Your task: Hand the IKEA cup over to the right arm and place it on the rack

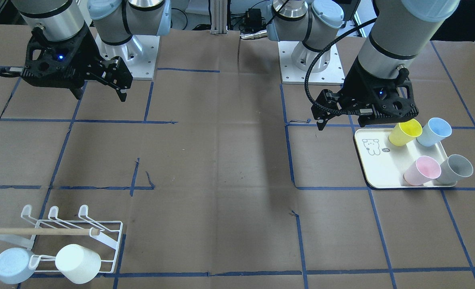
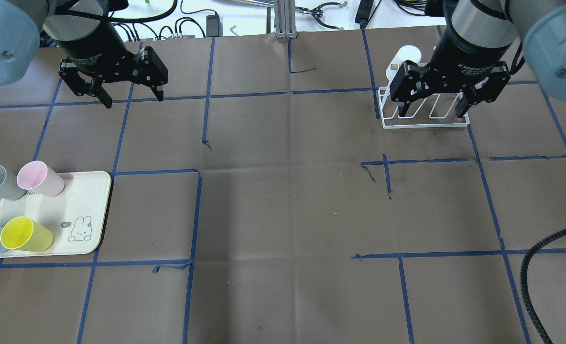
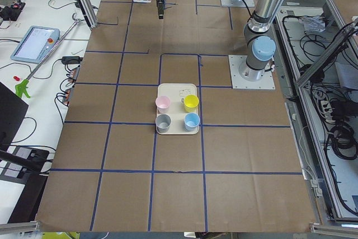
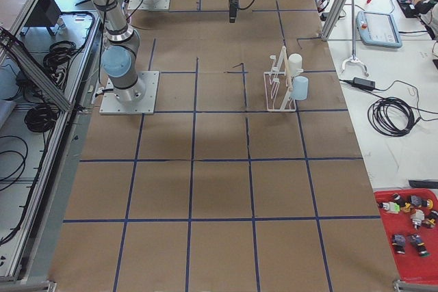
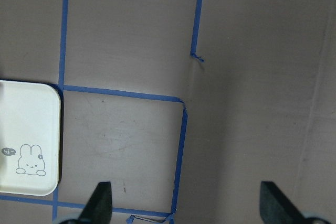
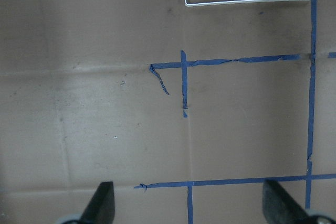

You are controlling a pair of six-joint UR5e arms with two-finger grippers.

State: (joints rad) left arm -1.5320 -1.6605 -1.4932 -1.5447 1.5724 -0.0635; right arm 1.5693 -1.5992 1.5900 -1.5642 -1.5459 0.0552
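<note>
Four cups stand on a cream tray (image 1: 382,168): yellow (image 1: 405,132), blue (image 1: 434,131), pink (image 1: 422,170) and grey (image 1: 456,168). My left gripper (image 2: 134,98) is open and empty, hovering above the table beside the tray; its wrist view shows only the tray's corner (image 5: 26,145). The white wire rack (image 1: 61,237) with a wooden dowel holds a white cup (image 1: 78,263) and a pale-blue cup (image 1: 13,265). My right gripper (image 2: 431,113) is open and empty, high above the table near the rack (image 2: 426,122).
The table is covered in brown paper with a blue tape grid. The arm bases (image 1: 309,60) are bolted at the robot's side. A black cable (image 2: 546,267) hangs at the right. Cables and tools lie beyond the table's far edge.
</note>
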